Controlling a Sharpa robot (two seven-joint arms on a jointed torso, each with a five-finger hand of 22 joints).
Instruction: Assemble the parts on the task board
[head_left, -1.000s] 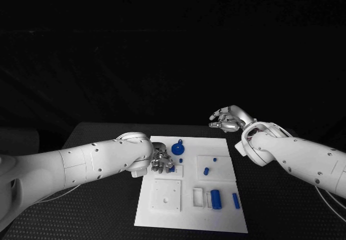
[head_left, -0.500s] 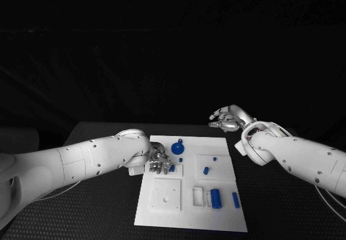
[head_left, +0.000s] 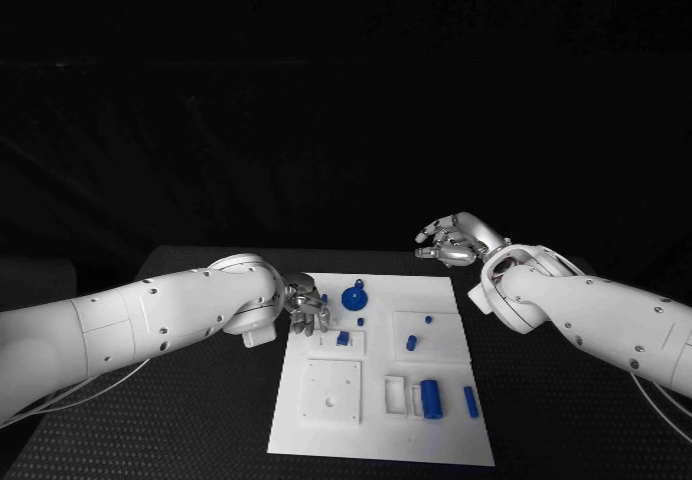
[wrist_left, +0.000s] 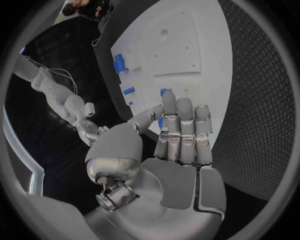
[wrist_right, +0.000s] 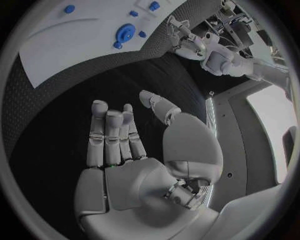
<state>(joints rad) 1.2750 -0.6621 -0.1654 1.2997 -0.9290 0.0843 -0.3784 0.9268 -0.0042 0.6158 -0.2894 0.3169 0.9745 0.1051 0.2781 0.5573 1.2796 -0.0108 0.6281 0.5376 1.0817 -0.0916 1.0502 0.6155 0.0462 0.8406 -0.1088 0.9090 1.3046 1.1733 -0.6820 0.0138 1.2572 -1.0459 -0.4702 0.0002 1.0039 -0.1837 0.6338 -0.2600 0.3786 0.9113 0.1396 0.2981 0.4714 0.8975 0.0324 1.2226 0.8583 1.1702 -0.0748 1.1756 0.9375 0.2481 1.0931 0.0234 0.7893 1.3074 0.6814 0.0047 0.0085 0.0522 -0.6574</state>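
Parts in blue sit scattered over the white task board (head_left: 433, 420), which lies in the middle of the black table (head_left: 188, 420). At the board's far edge we see a round blue piece with a hub (head_left: 356, 297), and just near of it a tiny blue stud (head_left: 359, 322). A small blue block (head_left: 343, 339) stands in a raised white square on the board's left side. Toward the right, a small peg (head_left: 428, 320) and a short slanted piece (head_left: 411, 342) rest on another square plate. Nearer to us, a thick blue cylinder (head_left: 430, 395) lies beside a white rectangular frame (head_left: 395, 395), and a slim blue bar (head_left: 472, 400) lies to its right. A larger white square plate (head_left: 333, 391) occupies the near left of the board.

Our left hand (head_left: 304, 307) hovers over the board's far left corner, beside the round piece; its fingers (wrist_left: 185, 125) lie straight and side by side, the thumb apart, holding nothing. Our right hand (head_left: 453, 240) floats beyond the board's far right corner, above the table, fingers (wrist_right: 109, 135) loosely extended and empty.
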